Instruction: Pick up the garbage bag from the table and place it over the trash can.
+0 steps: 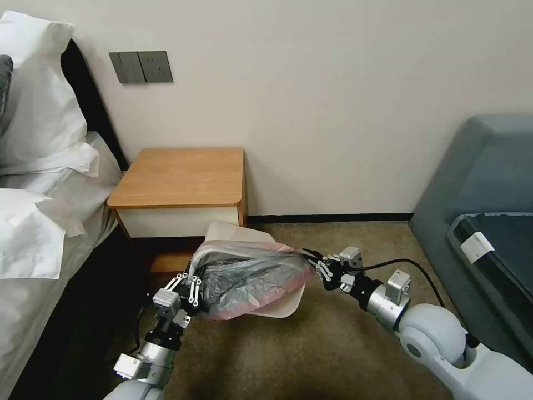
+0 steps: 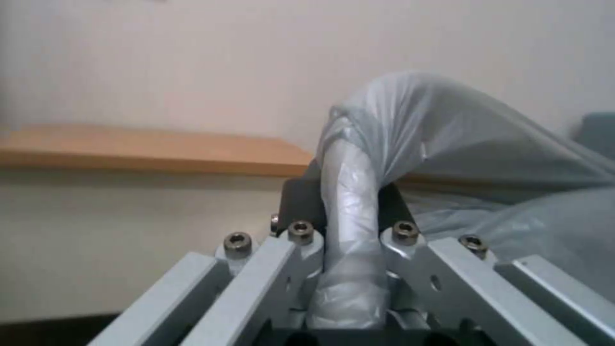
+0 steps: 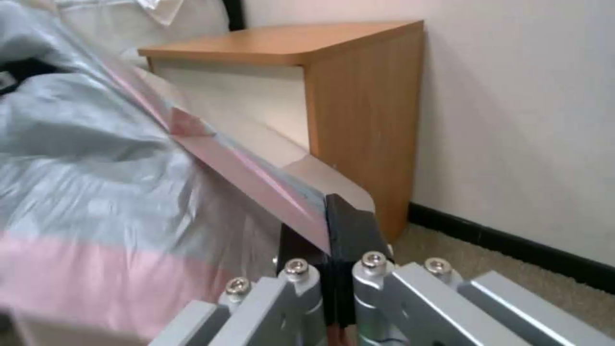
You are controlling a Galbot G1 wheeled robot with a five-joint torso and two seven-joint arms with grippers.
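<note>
The cream trash can point(image 1: 286, 304) sits on the carpet in front of the wooden table point(image 1: 177, 175) and looks tilted. The grey garbage bag point(image 1: 250, 275) with its pink rim is spread across the can's mouth. My left gripper point(image 1: 191, 279) is at the can's left side. In the left wrist view it point(image 2: 346, 197) is shut on the bag point(image 2: 461, 134) where the film wraps the can's rim. My right gripper point(image 1: 313, 261) is at the can's right side. In the right wrist view it point(image 3: 330, 226) is shut on the bag's point(image 3: 83, 158) taut pink edge, beside the can's rim point(image 3: 320, 178).
A bed with white pillows point(image 1: 39, 183) runs along the left, close to my left arm. A blue-grey sofa point(image 1: 483, 183) stands at the right. The wall with a switch plate point(image 1: 141, 66) is behind the table. Open carpet point(image 1: 333, 344) lies in front of the can.
</note>
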